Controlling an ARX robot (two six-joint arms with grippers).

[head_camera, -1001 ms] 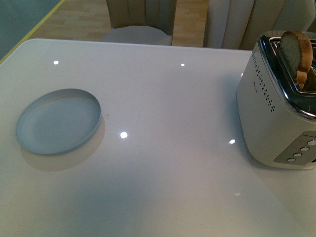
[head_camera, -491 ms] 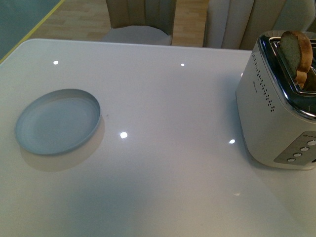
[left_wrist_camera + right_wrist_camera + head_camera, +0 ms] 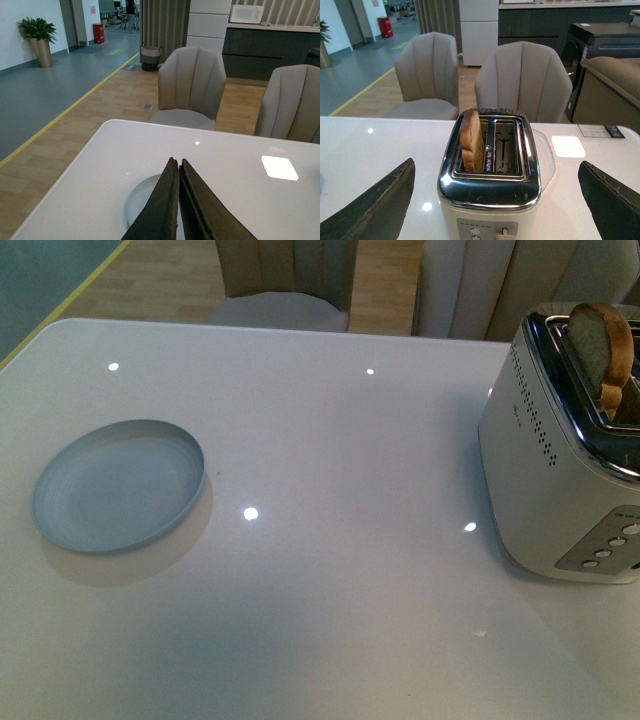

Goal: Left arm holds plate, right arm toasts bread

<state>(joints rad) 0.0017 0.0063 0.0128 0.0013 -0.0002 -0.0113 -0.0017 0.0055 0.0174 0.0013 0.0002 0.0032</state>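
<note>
The pale blue-grey plate (image 3: 118, 485) lies empty on the white table at the left; it shows in the left wrist view (image 3: 142, 200) behind my left gripper (image 3: 176, 162), which is shut and empty, above and short of it. The bread slice (image 3: 600, 345) stands upright in the left slot of the silver toaster (image 3: 560, 470) at the right, sticking out well above the slot; in the right wrist view the bread (image 3: 471, 141) shows the same way. My right gripper (image 3: 495, 200) is wide open, its fingers either side of the toaster (image 3: 490, 200), apart from it. Neither arm shows in the front view.
The toaster's lever and buttons (image 3: 490, 232) face the right wrist camera. Beige chairs (image 3: 192, 87) stand beyond the table's far edge. The glossy table (image 3: 340, 570) carries only light reflections between plate and toaster.
</note>
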